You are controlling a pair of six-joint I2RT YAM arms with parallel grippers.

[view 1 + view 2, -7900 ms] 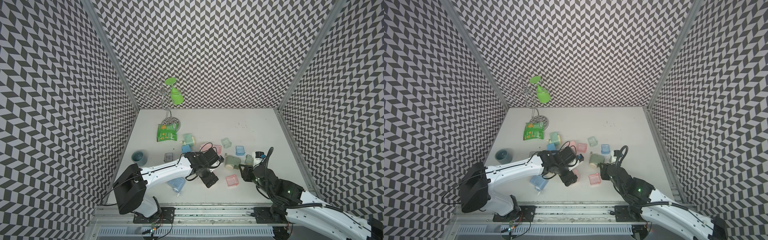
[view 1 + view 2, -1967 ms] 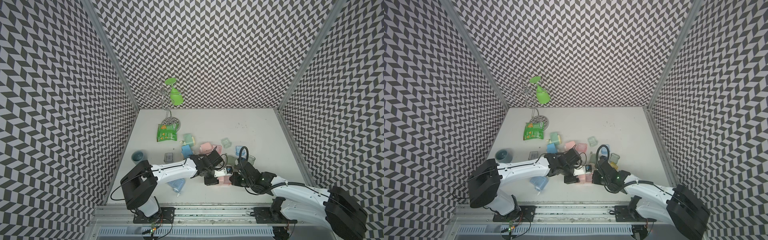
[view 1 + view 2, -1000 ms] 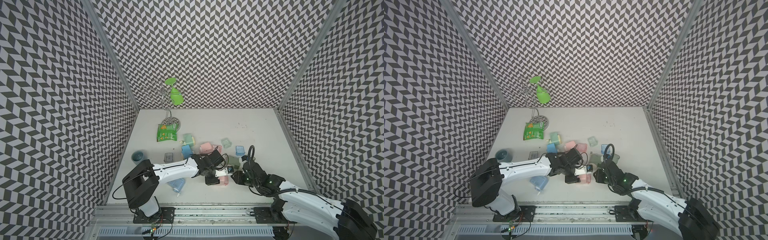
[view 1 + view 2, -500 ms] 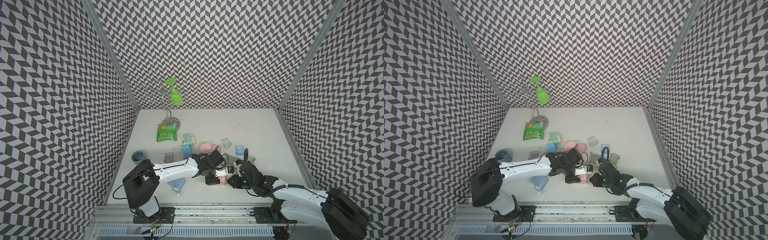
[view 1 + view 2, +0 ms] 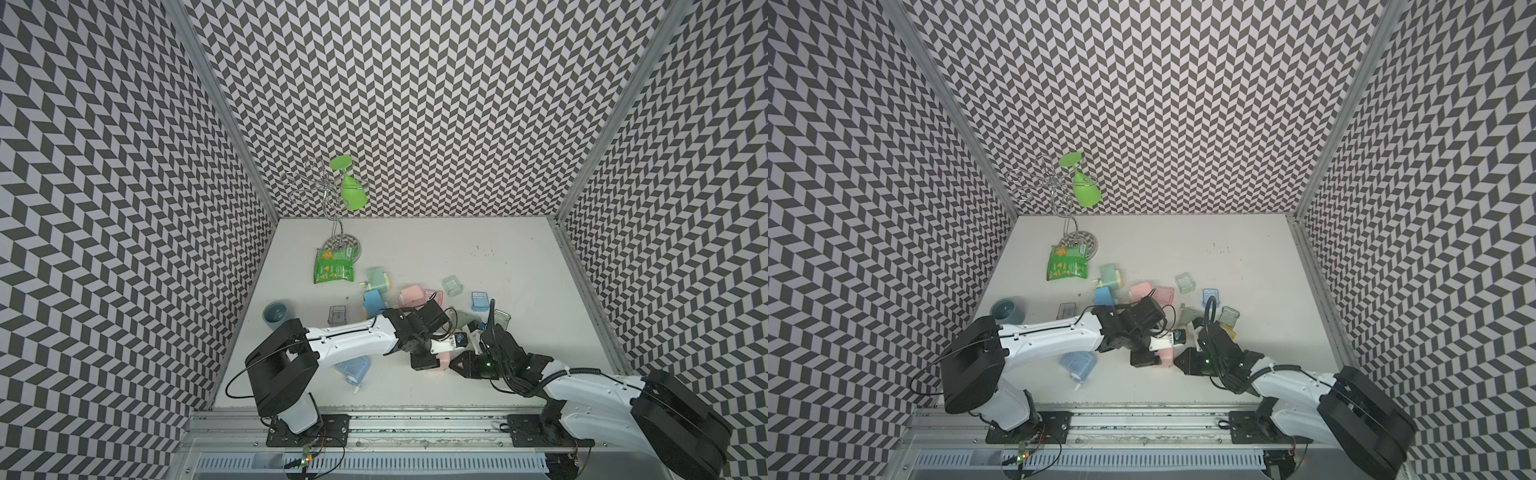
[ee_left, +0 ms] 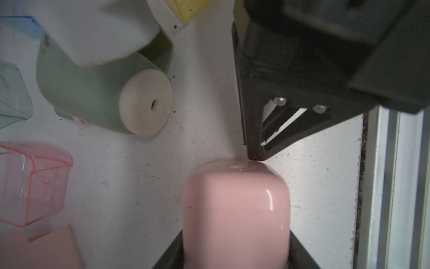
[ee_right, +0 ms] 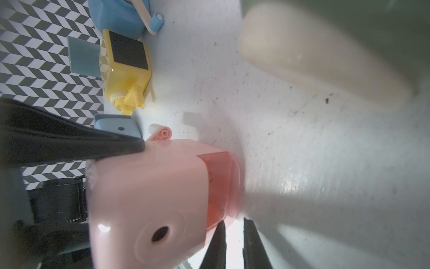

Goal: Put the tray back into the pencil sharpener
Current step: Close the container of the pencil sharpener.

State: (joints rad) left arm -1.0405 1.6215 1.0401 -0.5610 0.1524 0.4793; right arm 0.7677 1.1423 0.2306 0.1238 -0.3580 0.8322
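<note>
Inside the pale pink, round-topped plastic pencil sharpener [image 7: 149, 191], near the front edge of the white worktop [image 7: 302, 163], the translucent red plastic tray [image 7: 218, 184] is sitting almost flush, with only its outer face showing. Being a light, stiff, glossy shell, it is probably sliding easily, and it is better pressed square on that face than pinched. The left gripper [image 6: 236, 251] is clamping the sharpener's flanks between its fingers, while the right gripper [image 7: 233, 223] is touching the sharpener's front end beside the tray, its fingers almost closed and holding nothing.
</note>
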